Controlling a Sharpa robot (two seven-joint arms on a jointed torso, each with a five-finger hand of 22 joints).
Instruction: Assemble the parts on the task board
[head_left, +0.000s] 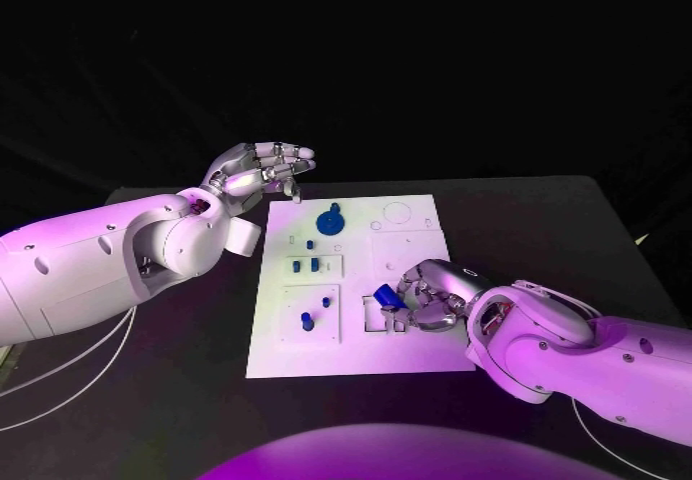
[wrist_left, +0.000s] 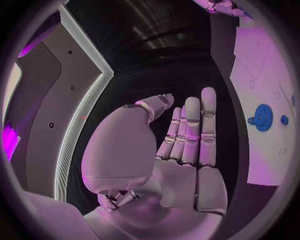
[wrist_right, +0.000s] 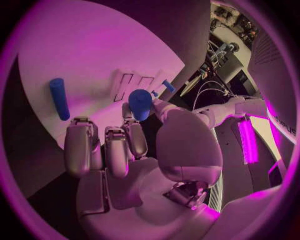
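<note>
- White task board (head_left: 418, 350) lies flat in the middle of the black tabletop (head_left: 548, 220); no writing on it can be read.
- Right hand (head_left: 421, 295) rests over the board's near right part, pinching a blue peg (head_left: 387, 295) between thumb and fingertips; in the right wrist view the peg (wrist_right: 140, 104) stands out beyond the fingers (wrist_right: 115, 150).
- Another blue cylinder (wrist_right: 60, 98) lies on the board a little apart from that hand.
- Left hand (head_left: 260, 168) hovers just past the board's far left corner, fingers apart and lightly curled, holding nothing; its wrist view shows the fingers (wrist_left: 190, 130) straight and close beside one another.
- Blue gear (head_left: 330, 219) sits on the board's far part, near the left hand but not touching it.
- Small blue pieces (head_left: 304, 265) stand in the board's left-side recesses, between the two hands.
</note>
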